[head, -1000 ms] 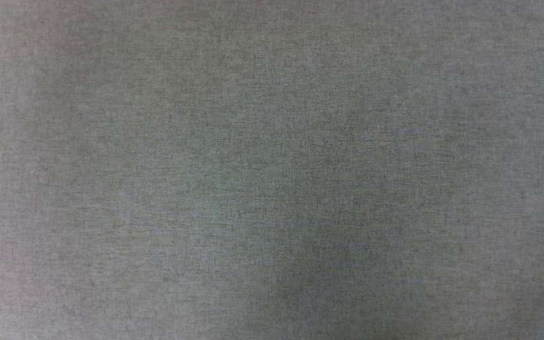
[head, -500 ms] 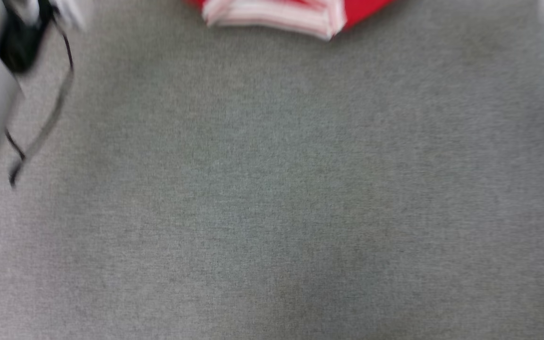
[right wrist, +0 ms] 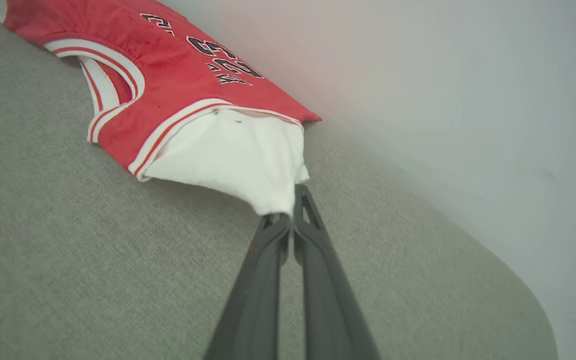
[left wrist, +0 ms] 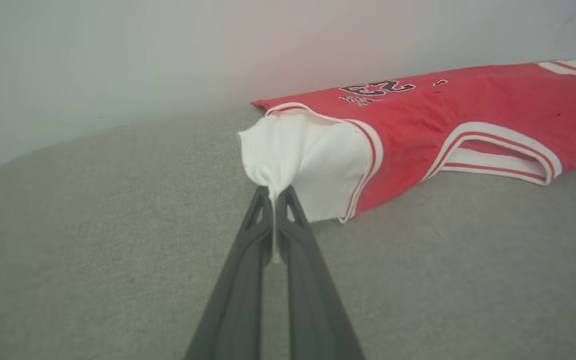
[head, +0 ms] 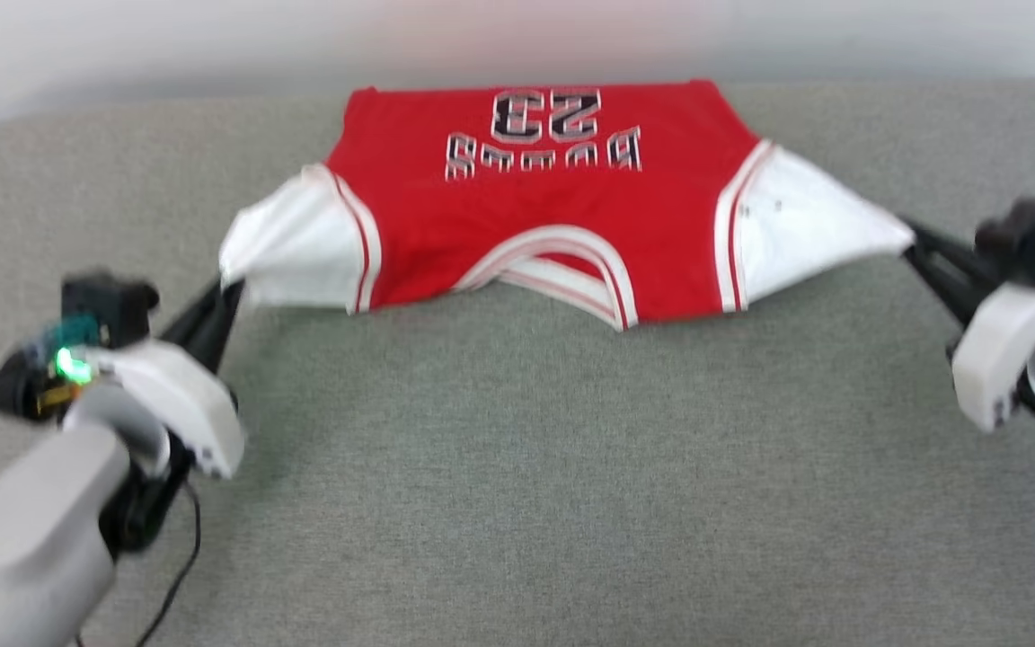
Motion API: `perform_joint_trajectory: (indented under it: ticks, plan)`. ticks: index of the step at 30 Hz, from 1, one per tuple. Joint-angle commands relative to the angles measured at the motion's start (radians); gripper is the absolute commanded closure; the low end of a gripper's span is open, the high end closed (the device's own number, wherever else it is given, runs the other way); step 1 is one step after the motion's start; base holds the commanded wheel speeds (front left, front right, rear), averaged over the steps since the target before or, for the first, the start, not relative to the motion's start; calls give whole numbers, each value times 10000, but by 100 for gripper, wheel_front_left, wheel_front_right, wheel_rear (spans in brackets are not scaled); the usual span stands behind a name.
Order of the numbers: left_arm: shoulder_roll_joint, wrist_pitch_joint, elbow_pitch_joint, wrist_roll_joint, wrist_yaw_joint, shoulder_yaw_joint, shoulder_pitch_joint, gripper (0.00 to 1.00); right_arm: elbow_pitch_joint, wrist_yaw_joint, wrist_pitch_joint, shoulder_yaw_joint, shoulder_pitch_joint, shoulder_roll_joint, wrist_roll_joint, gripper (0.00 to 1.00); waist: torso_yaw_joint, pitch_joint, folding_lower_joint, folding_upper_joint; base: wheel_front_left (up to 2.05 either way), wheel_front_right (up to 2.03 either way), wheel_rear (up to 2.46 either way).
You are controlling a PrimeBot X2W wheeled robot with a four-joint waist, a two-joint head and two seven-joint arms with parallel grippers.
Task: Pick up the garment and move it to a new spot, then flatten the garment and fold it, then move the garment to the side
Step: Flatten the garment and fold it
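Note:
The garment (head: 535, 216) is a red jersey with white sleeves, held up by the sleeves over the far part of the grey surface. Its black "BULLS 23" print faces up, upside down in the head view, and the striped collar is toward me. My left gripper (head: 232, 292) is shut on the tip of the left white sleeve (left wrist: 288, 155), pinched between the dark fingers (left wrist: 253, 240). On the other side my right gripper (head: 908, 241) is shut on the tip of the right white sleeve (right wrist: 238, 155). Both sleeves are pulled taut outward. The garment (left wrist: 448, 110) is close to the back wall.
The grey fabric surface (head: 517, 467) spreads wide in front of the garment. A pale wall (head: 517, 36) rises right behind the shirt's hem. A black cable (head: 176, 575) hangs from my left arm at the lower left.
The head camera has tilted up, from bare grey surface to the whole garment and both grippers. Half a second ago just the collar showed at the top edge.

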Motion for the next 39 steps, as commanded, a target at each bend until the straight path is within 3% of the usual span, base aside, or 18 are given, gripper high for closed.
perform_joint_trajectory:
  ticks: [1, 9, 15, 24, 29, 30, 31, 32, 39]
  plan:
    - [253, 2, -378, -107, 244, -80, 626, 100, -238, -15, 60, -96, 620, -255, 51, 100, 30, -696, 1, -1, 0, 0, 0]
    - [1396, 310, -2294, -721, 1346, -638, 3497, 100, -1631, -15, 876, -907, 3864, -1451, 268, 100, 108, -1711, 1, -1, 0, 0, 0]
    - [1983, 541, -3279, -1041, 1962, -1137, 5009, 100, -2348, -15, 1607, -1764, 6422, -1990, 379, 100, 181, -2220, 1, -1, 0, 0, 0]
    - [2126, 793, -3733, -1266, 2206, -1727, 6154, 100, -3087, -15, 2540, -3524, 9544, -2050, 392, 100, 348, -2477, 1, -1, 0, 0, 0]
    - [2146, 742, -3868, -1340, 2253, -1701, 6221, 100, -3837, -15, 3470, -4443, 10456, -2211, 379, 100, 350, -2420, 1, -1, 0, 0, 0]
    - [2141, 730, -3901, -1302, 2258, -1693, 6167, 100, -3988, -15, 3718, -4626, 10570, -2231, 347, 94, 343, -2408, 1, -1, 0, 0, 0]
    - [2139, 739, -3920, -1268, 2269, -1690, 6118, 100, -4186, -15, 3993, -4744, 10656, -2249, 306, 55, 333, -2395, 1, -1, 0, 0, 0]
    - [2135, 762, -3951, -1261, 2267, -1681, 6069, 100, -4441, -15, 4263, -4878, 10653, -2284, 269, 0, 316, -2376, 1, -1, 0, 0, 0]
    - [2138, 837, -4118, -906, 2254, -1638, 5611, 100, -5965, -13, 5990, -6128, 9507, -2959, 145, 0, 408, -2110, 1, -1, 0, 0, 0]
